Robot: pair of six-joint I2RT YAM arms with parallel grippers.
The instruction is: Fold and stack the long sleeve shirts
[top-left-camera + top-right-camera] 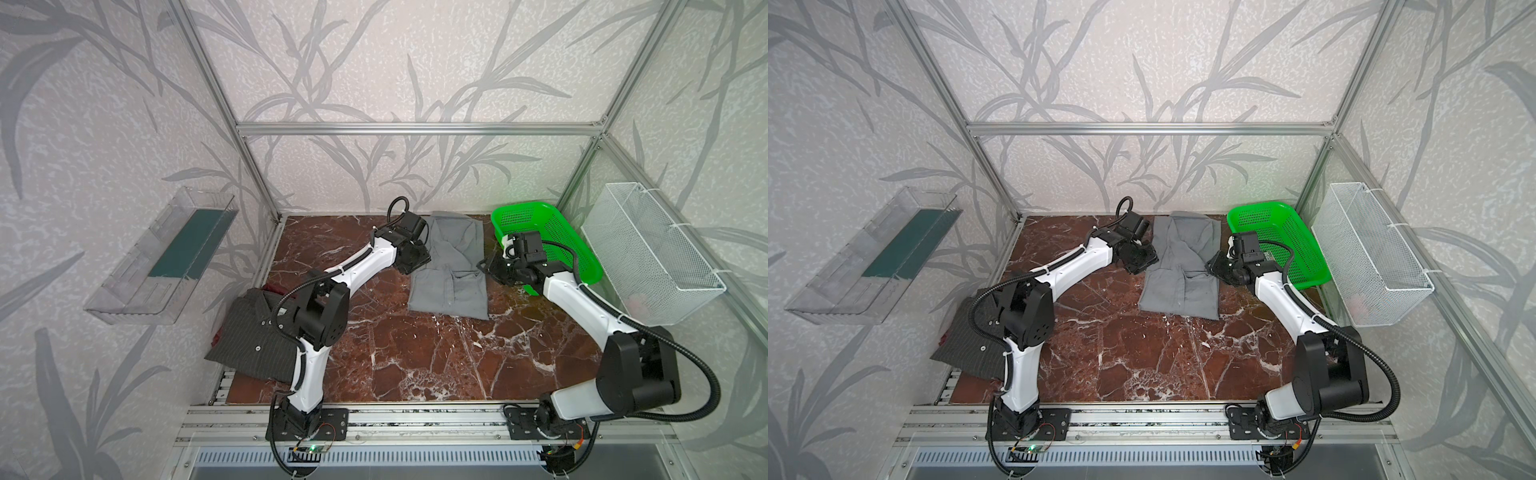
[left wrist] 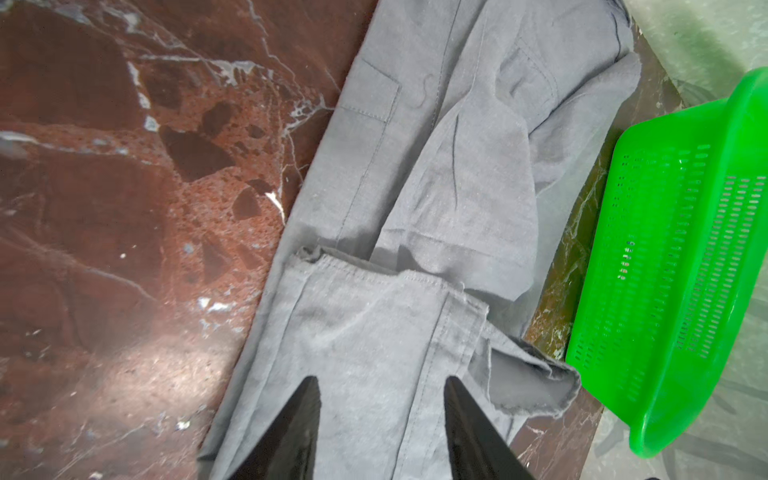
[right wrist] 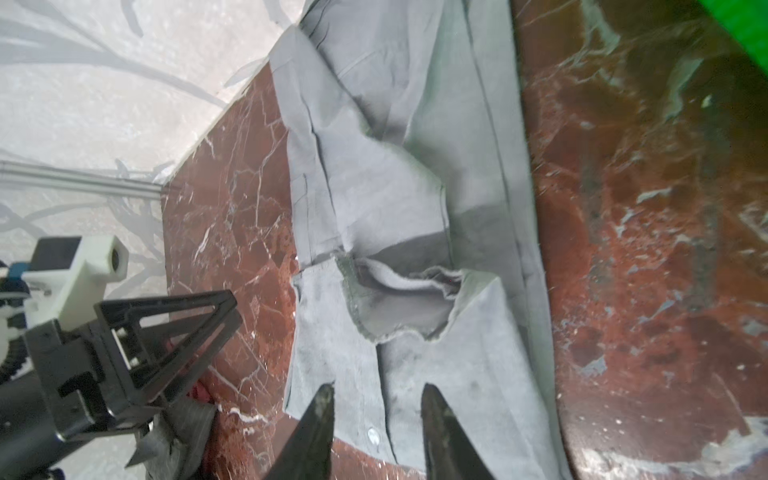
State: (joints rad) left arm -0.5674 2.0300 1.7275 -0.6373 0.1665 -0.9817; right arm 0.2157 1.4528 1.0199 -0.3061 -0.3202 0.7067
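In a top view the folded grey shirt (image 1: 451, 274) lies far-centre on the marble bench (image 1: 415, 357) between my left tool (image 1: 415, 262) and right tool (image 1: 487, 266), the pinstriped shirt (image 1: 249, 332) near-left. In each wrist view the tool's jaws stand parted, empty, over woven cloth.

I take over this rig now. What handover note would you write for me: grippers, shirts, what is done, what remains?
Left gripper: open, over the plain grey button-up shirt, holding nothing.
Right gripper: open, over the same shirt, empty.
Grey shirt: far middle of the brown marble table, sleeves folded in, one end folded over.
Dark pinstriped collared shirt: folded, near left corner.
Left: probably finish folding the grey shirt, then stack the two.
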